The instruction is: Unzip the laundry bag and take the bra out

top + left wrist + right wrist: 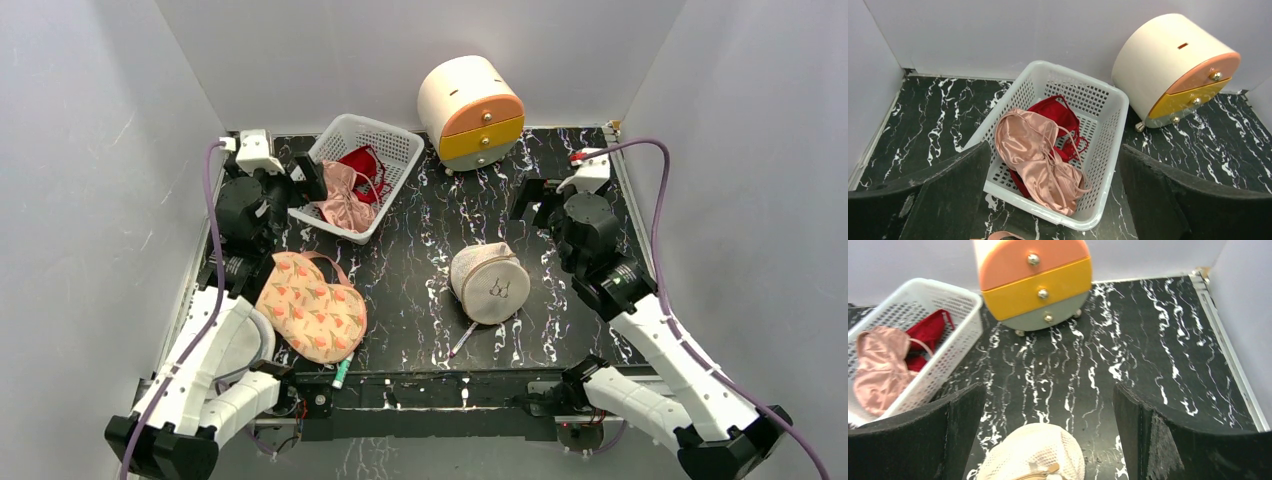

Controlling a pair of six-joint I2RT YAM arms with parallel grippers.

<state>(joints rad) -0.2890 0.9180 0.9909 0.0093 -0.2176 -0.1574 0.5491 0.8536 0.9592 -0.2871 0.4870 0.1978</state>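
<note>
The laundry bag point(490, 284), a small round beige-white mesh drum with a dark bra outline on its flat face, lies on the black marble table right of centre. Its mesh top and tan zip show at the bottom of the right wrist view point(1034, 454). Nothing inside it can be seen. My right gripper point(531, 201) point(1048, 390) is open and empty, just behind the bag and above the table. My left gripper point(303, 185) point(1054, 148) is open and empty, at the left side of the white basket point(395, 148).
The basket point(1108, 107) holds a pink satin bra point(1033, 152) and a red one point(1055, 111). A peach floral heart-shaped padded piece point(311, 306) lies front left. A round drawer unit point(472, 112) stands at the back. A green pen point(342, 372) lies at the front edge.
</note>
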